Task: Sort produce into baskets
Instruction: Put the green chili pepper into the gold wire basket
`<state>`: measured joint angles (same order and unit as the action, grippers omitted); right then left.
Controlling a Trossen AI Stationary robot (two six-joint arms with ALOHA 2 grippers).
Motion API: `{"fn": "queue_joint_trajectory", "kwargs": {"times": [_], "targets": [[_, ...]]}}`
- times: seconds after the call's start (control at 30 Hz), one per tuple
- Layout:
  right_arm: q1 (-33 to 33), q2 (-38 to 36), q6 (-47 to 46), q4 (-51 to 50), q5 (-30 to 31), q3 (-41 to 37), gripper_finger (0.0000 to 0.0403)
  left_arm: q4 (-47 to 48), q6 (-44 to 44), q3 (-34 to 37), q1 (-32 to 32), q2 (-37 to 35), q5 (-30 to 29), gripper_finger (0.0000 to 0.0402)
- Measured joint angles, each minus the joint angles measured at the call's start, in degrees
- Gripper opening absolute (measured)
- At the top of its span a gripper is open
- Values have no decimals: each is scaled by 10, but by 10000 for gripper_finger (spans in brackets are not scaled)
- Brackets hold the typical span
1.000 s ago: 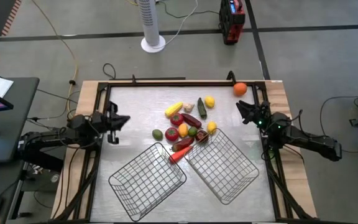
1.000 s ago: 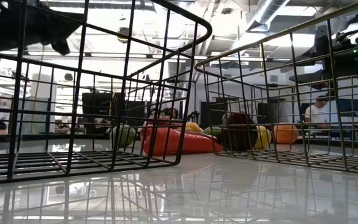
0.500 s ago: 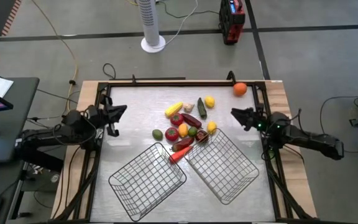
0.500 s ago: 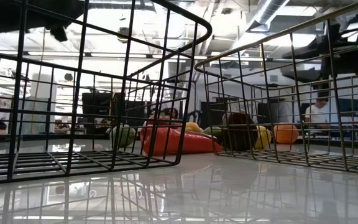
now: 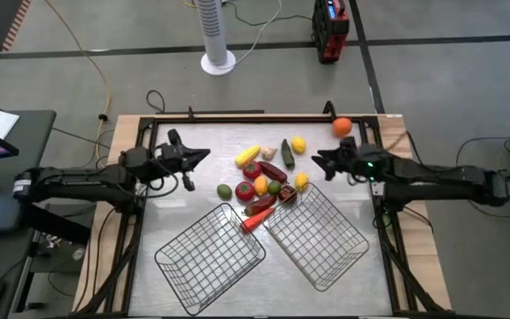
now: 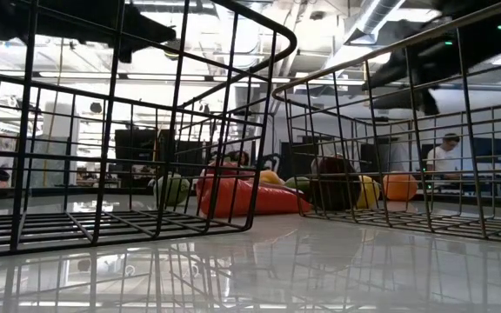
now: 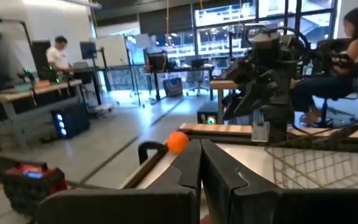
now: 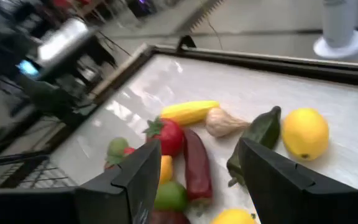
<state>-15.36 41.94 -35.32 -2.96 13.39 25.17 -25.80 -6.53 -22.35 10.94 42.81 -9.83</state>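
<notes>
The produce lies in a heap at the table's middle, just beyond the two wire baskets. It includes a yellow long piece, a red tomato, a dark green cucumber and a lemon. A lone orange sits at the far right corner. My left gripper hovers left of the heap, shut and empty. My right gripper hovers right of the heap, open and empty, its fingers pointing at the pile.
The two baskets stand tilted toward each other near the table's front, a red-orange piece lying between their far corners. A raised dark frame borders the table. Bare tabletop lies left and right of the heap. People sit in the room beyond.
Both arms have reached in from the table's sides toward the produce heap: my left gripper has gone toward the right and a little toward the far edge, and my right gripper has gone toward the left. The produce and baskets have stayed where they were.
</notes>
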Motion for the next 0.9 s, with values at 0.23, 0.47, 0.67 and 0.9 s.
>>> {"fn": "queue_joint_trajectory", "kwargs": {"times": [0.23,0.47,0.67,0.9], "targets": [[-31,200,32,-117,-48,140,244,17,-30,-22,0,5,-16,0],[-56,352,122,-217,-61,256,245,66,-59,-21,0,-20,-78,0],[-78,461,147,-265,-83,326,245,59,-59,-21,0,-20,-73,0],[-84,561,173,-305,-84,403,245,84,-58,-21,0,-20,-71,0]]}}
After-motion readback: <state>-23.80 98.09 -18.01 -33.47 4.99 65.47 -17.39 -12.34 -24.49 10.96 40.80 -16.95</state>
